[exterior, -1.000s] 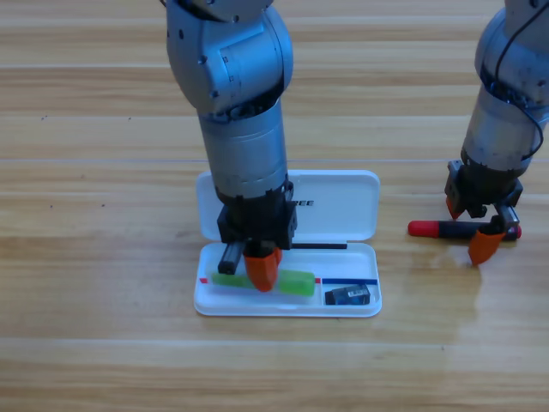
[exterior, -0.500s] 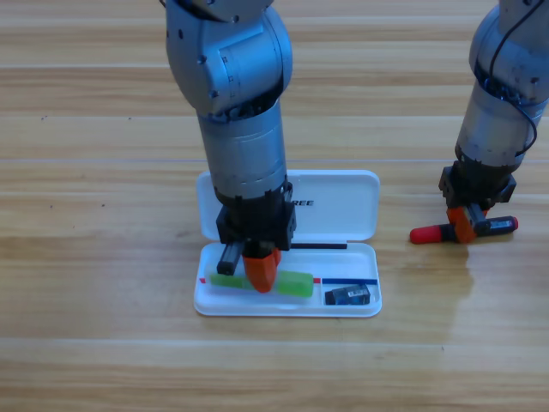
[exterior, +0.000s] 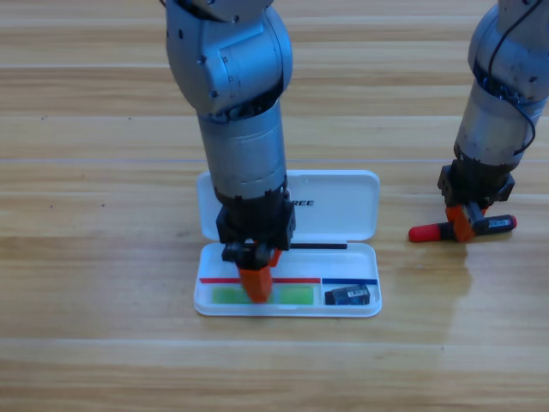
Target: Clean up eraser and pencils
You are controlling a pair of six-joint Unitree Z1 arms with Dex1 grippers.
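Observation:
The white case (exterior: 334,206) lies open in the middle of the table. In its tray's long compartment the green pencil (exterior: 296,295) lies flat. My left gripper (exterior: 256,281) points straight down and is shut across the pencil's middle, hiding that part. The dark eraser (exterior: 347,295) sits in the tray's small right compartment. To the right, on the bare table, lies the red-capped pencil (exterior: 426,233) with its black barrel pointing right. My right gripper (exterior: 464,221) is down on it, shut around its middle.
The case's lid (exterior: 343,193) lies flat behind the tray, partly under the left arm. Both arms reach down from the top edge. Bare wood lies between the case and the red-capped pencil.
The left gripper lowered the green pencil from a tilt on the tray's rim to flat in the long compartment. The right gripper's spread jaws closed on the red-capped pencil.

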